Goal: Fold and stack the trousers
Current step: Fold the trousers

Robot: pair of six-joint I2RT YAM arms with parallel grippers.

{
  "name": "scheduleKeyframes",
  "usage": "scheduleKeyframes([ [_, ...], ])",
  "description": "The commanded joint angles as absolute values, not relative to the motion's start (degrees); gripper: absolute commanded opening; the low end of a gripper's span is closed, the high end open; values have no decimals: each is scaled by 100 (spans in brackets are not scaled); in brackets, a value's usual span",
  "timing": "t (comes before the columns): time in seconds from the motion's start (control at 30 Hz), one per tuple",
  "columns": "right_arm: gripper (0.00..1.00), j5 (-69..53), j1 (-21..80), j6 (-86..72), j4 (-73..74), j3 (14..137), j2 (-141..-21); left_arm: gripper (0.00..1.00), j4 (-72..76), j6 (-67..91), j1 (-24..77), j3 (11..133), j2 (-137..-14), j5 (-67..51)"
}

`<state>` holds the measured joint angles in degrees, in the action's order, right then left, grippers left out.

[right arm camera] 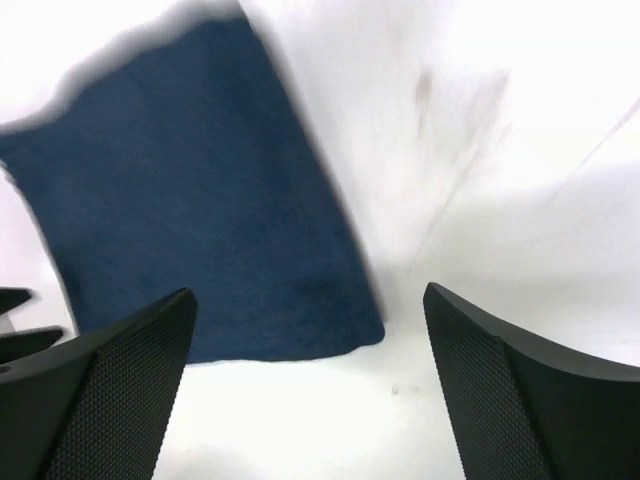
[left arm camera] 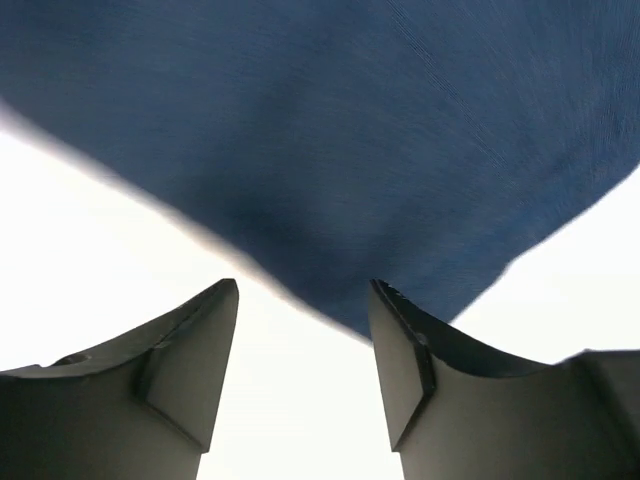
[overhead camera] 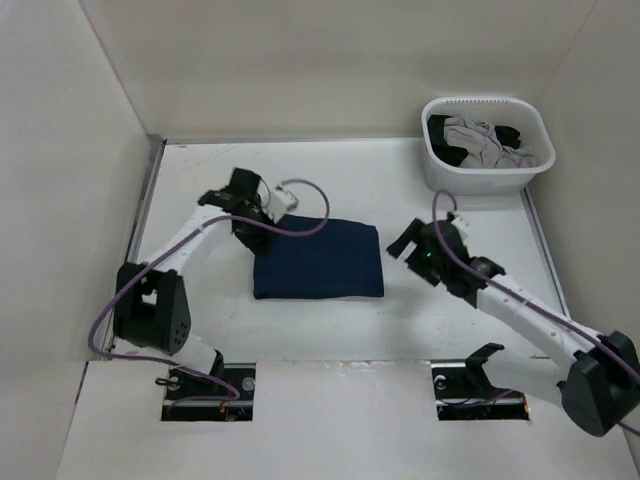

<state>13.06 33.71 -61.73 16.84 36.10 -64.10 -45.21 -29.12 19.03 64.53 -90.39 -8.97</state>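
We see one pair of trousers (overhead camera: 318, 260) on the white counter (overhead camera: 330, 340). It lies near the middle, folded into one flat dark blue rectangle. We do not see legs or a waistband patch in this fold.

There are two arms, each with one end effector. The left end effector (overhead camera: 258, 208) is at the far left corner of the trousers. In the left wrist view its two dark fingers (left arm camera: 190, 350) stand apart with a moderate gap and nothing between them. A corner of the blue cloth (left arm camera: 380, 150) lies just ahead of this gap. We cannot tell if the fingers touch the cloth.

The right end effector (overhead camera: 407, 245) is just beside the right edge of the trousers, apart from it. In the right wrist view its two fingers (right arm camera: 120, 390) are spread wide and grip nothing. Between them we see a corner of the folded trousers (right arm camera: 200, 200) and bare counter.

One white basket (overhead camera: 480, 180) stands in the far right corner of the counter, well apart from the trousers. Inside it lie grey and black garments (overhead camera: 490, 140) in a heap; we cannot count how many.
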Motion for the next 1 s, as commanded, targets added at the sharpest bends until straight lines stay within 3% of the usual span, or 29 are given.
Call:
scheduleKeyframes([
  [0.0,100,1707,2495,-4357,2696,4550,-5968,55,-3518,-2525,1246,7460,-8035,-1343],
  [0.1,100,1073,1291,-2764,3460,5332,-5986,57,-3147,-1270,219,8303,-8085,-1319],
  [0.2,100,1448,272,-2269,3953,5922,-5758,62,-3006,-486,-1054,8770,-8305,-1100],
  [0.4,100,1678,-953,-1759,4060,6599,-5485,65,-3726,-799,-2447,9238,-8649,-272],
  [0.97,100,1538,-910,-1573,4157,6934,-5502,71,-3472,-1942,-2061,8648,-7831,220],
])
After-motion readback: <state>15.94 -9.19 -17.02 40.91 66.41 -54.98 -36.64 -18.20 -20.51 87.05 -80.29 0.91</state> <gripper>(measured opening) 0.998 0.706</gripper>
